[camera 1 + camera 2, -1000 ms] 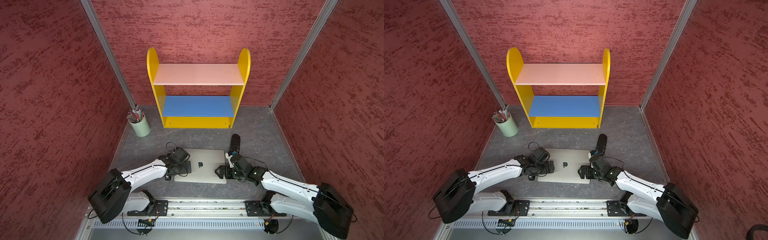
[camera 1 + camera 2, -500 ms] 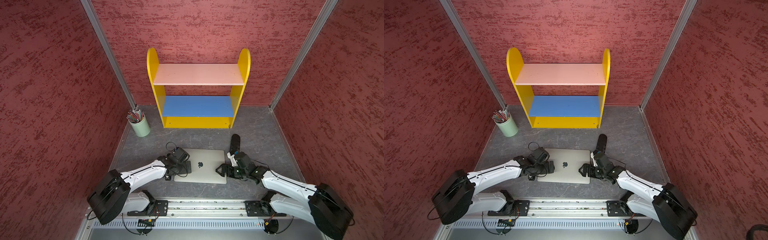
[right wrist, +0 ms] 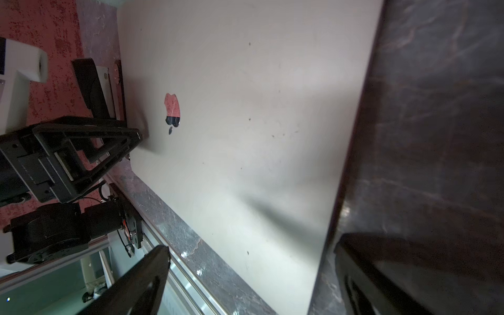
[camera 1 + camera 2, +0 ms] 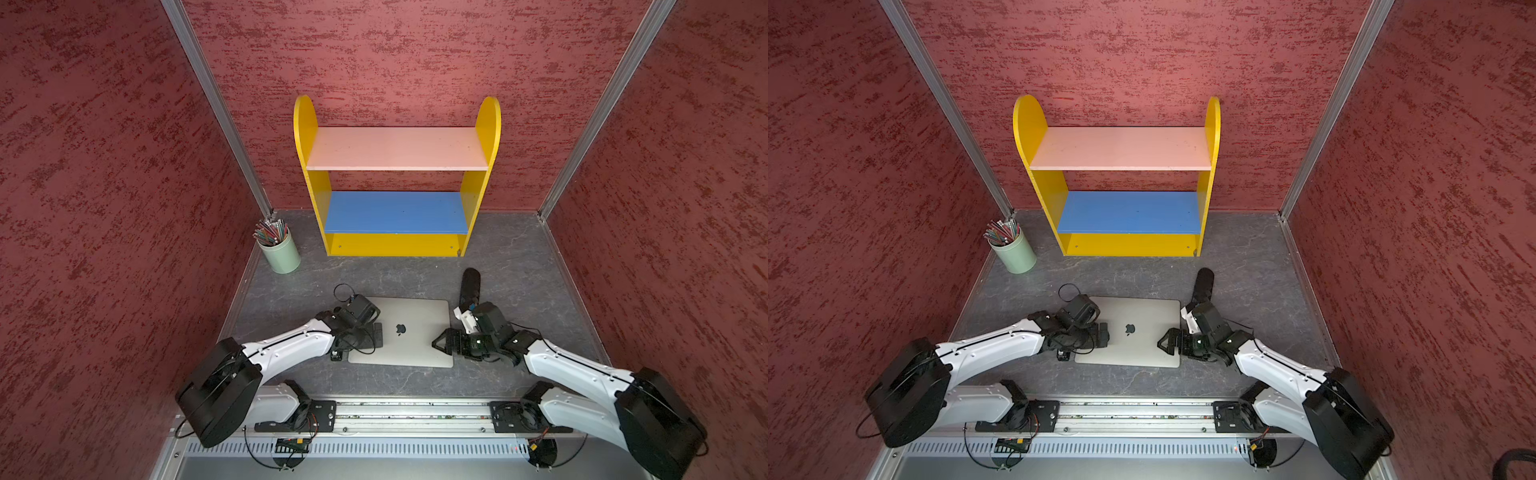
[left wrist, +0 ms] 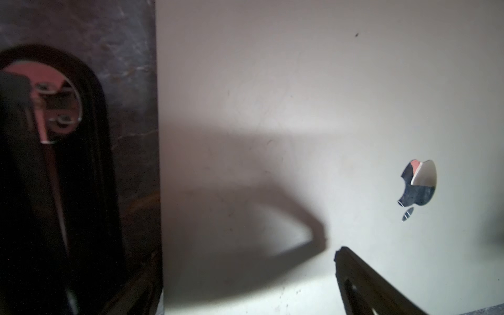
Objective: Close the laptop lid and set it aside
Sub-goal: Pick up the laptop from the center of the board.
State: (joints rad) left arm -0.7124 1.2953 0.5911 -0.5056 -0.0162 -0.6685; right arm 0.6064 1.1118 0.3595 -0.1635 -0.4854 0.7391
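The silver laptop lies flat on the grey table, near the front in both top views. The laptop lid is down, with the apple logo facing up. My left gripper is open astride the laptop's left edge. One of its fingertips hovers over the lid and the other sits off the edge. At the right edge my right gripper is open low over the lid. Its fingers are spread wide and hold nothing.
A yellow shelf unit with a pink and a blue board stands against the back wall. A green cup of pencils is at the back left. A slim black bar lies behind the laptop's right corner. Red walls enclose the table, and a metal rail runs along the front.
The right wrist has shifted slightly at the laptop's right edge. The left arm and the laptop have not visibly moved.
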